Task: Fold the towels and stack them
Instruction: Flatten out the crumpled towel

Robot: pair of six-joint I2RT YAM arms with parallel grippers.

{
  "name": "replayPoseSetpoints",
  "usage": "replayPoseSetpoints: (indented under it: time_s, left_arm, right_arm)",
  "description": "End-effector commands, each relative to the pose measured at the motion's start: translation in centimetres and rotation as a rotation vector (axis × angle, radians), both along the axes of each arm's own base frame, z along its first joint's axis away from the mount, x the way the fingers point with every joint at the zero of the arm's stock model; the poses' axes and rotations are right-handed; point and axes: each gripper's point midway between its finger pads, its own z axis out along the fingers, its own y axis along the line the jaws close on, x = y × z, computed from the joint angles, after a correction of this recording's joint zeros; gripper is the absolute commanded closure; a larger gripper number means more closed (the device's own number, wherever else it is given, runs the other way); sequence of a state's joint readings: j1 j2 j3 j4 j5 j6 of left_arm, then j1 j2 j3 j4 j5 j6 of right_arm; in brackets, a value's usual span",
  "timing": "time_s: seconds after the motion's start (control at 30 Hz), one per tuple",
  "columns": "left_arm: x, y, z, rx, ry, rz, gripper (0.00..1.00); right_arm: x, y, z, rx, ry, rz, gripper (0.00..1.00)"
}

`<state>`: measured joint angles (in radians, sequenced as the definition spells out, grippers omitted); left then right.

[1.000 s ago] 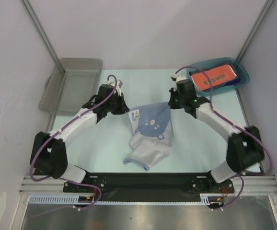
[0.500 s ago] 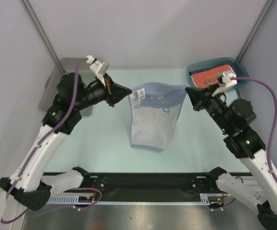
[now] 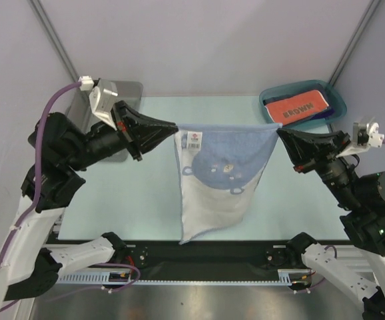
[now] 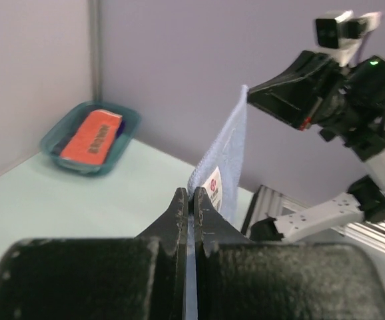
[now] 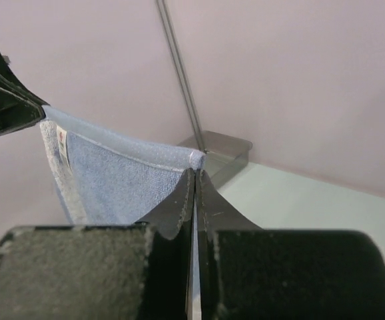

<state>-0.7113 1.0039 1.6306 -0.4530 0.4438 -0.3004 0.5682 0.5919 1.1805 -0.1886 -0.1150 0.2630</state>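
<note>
The left gripper [image 3: 173, 127] and right gripper [image 3: 278, 133] are both raised above the table [image 3: 132, 200]. Each is pinched fully closed on one top corner of the towel [image 3: 219, 187]. The top hem is pulled taut and nearly level between them, and the rest hangs free, its lower edge near the front rail in the top view.

The hanging sheet screens the middle of the table from the top camera. The left arm covers much of the grey bin [image 3: 134, 87] at the far left corner. The teal bin [image 3: 336, 101] sits in the far right corner, well apart from the right gripper. Inside it lies the orange towel [image 3: 298, 107], folded flat with the dark letters "BROWN" on top. Plain pale walls close in the back and sides, and a metal post [image 3: 52, 40] slants up each rear corner.

The towel is pale blue terry with a nubby pile and a stitched hem. It narrows a little towards its lower end and is printed with a darker blue rounded figure. A small white tag [image 3: 194, 139] with a red mark is sewn near the left corner. The gripper fingers are matt black and taper to thin wedge tips. The grey bin is smoky translucent plastic, rectangular with rounded corners. The teal bin is translucent too. The table is smooth and light mint.
</note>
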Motion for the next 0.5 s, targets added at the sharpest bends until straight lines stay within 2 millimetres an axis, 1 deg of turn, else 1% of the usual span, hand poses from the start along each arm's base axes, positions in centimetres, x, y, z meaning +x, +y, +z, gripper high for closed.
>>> replayPoseSetpoints:
  time_s: [0.0,0.03,0.1,0.13,0.17,0.2,0.23,0.27,0.3,0.33,0.37,0.4,0.43,0.47]
  left_arm:
    - [4.5,-0.2,-1.5,0.094,0.044,0.167,1.0]
    - [5.8,-0.1,-2.2,0.119,0.051,0.204,1.0]
    - [8.4,-0.4,-3.8,0.166,0.086,0.246,0.99]
    - [11.0,-0.6,-5.6,0.2,0.134,0.271,1.0]
    - [12.0,-0.9,-7.0,0.219,0.163,0.252,1.0]
    - [13.5,-0.9,-7.6,0.223,0.17,0.266,1.0]
    - [16.5,-0.6,-10.0,0.26,0.221,0.307,1.0]
    - [17.9,-0.4,-10.7,0.279,0.222,0.326,1.0]
    - [19.6,-0.3,-11.8,0.296,0.228,0.345,1.0]
    - [22.4,0.2,-14.0,0.337,0.25,0.377,1.0]
    - [24.2,0.1,-14.6,0.339,0.23,0.391,1.0]
    - [25.8,0.2,-15.6,0.353,0.227,0.407,1.0]
    - [27.5,0.8,-16.7,0.372,0.221,0.427,1.0]
    - [30.3,0.3,-19.2,0.393,0.242,0.427,1.0]
  right_arm:
    - [3.8,-0.1,1.5,-0.023,-0.011,-0.126,1.0]
    - [6.5,0.8,0.3,-0.06,0.032,-0.166,1.0]
    - [9.4,1.4,-0.5,-0.107,0.035,-0.216,1.0]
    - [11.8,2.6,-2.1,-0.148,0.071,-0.215,1.0]
    - [13.4,3.1,-3.1,-0.169,0.093,-0.219,1.0]
    - [14.7,3.4,-3.2,-0.165,0.088,-0.215,1.0]
    - [16.4,2.9,-4.0,-0.17,0.093,-0.222,1.0]
    - [19.4,3.5,-5.8,-0.181,0.121,-0.225,1.0]
    - [20.8,3.5,-6.9,-0.175,0.144,-0.222,1.0]
    - [22.9,2.9,-9.0,-0.192,0.176,-0.221,1.0]
    - [25.3,3.3,-10.9,-0.192,0.19,-0.212,1.0]
    - [26.8,3.2,-12.5,-0.184,0.22,-0.204,1.0]
    - [27.7,3.5,-13.7,-0.183,0.227,-0.168,1.0]
    - [30.1,3.4,-16.3,-0.185,0.244,-0.169,1.0]
